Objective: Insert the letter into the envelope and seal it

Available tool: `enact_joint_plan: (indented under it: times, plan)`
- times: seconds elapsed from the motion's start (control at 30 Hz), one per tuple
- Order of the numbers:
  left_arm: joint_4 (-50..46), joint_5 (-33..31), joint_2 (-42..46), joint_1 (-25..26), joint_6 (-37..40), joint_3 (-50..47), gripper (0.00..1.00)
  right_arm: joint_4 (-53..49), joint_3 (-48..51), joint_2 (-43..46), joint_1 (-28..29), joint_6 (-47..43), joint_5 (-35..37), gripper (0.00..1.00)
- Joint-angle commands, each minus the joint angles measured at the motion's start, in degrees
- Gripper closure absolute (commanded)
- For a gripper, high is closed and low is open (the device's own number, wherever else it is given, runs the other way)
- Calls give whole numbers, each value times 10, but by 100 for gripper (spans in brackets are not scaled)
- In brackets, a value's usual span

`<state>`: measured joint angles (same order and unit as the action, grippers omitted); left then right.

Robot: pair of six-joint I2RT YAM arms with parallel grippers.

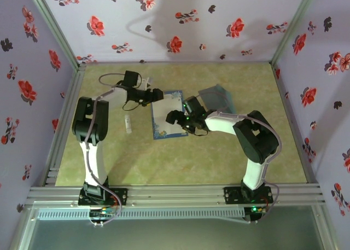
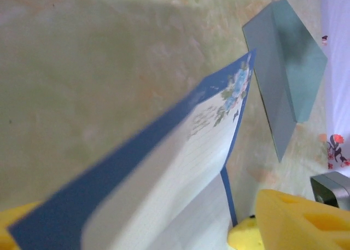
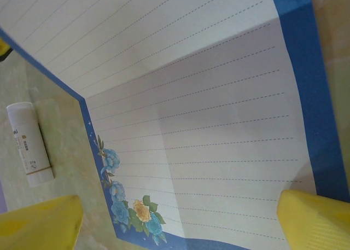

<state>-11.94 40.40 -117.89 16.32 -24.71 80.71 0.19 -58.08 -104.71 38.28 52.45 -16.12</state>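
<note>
The letter (image 1: 167,114), white with a blue border and blue flowers at two opposite corners, lies mid-table. Its far left corner is lifted and curled, so the sheet (image 2: 180,168) bends upward along a crease (image 3: 180,69). My left gripper (image 1: 155,95) is at that raised corner, and its yellow fingers (image 2: 290,222) stand apart with the paper's edge between them. Over the letter's near right part my right gripper (image 1: 183,121) hovers open, its fingers (image 3: 314,217) straddling the sheet with nothing held. The slate-grey envelope (image 1: 217,98) lies flat beyond the letter, to the right (image 2: 284,69).
A small white glue stick (image 1: 128,124) lies left of the letter (image 3: 30,143). Flowered walls enclose the green table (image 1: 180,162) on three sides. The arms' bases sit on the metal rail at the near edge.
</note>
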Motion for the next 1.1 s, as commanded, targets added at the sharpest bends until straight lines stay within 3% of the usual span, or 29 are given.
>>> enact_joint_plan:
  times: [0.0, 0.37, 0.43, 0.53, 0.57, 0.87, 1.07]
  plan:
    - [13, 12, 45, -3, 12, -25, 33, -31, 3, -13, -3, -19, 18, 7]
    - [8, 13, 102, -4, 21, -68, 62, -59, -20, 6, -19, -47, 22, 7]
    - [7, 13, 108, -4, 23, -75, 72, -72, -32, 13, -22, -54, 23, 7]
    - [6, 13, 116, -3, 24, -85, 96, -92, -48, 26, -31, -62, 21, 7]
    - [7, 13, 118, -3, 24, -88, 99, -98, -54, 30, -33, -65, 21, 7]
    - [69, -28, 183, 3, -1, -142, 98, -223, -159, 60, -80, -38, 5, 2]
    - [146, -101, 266, 42, 46, -201, 94, -347, -298, 36, -115, -27, -34, 1]
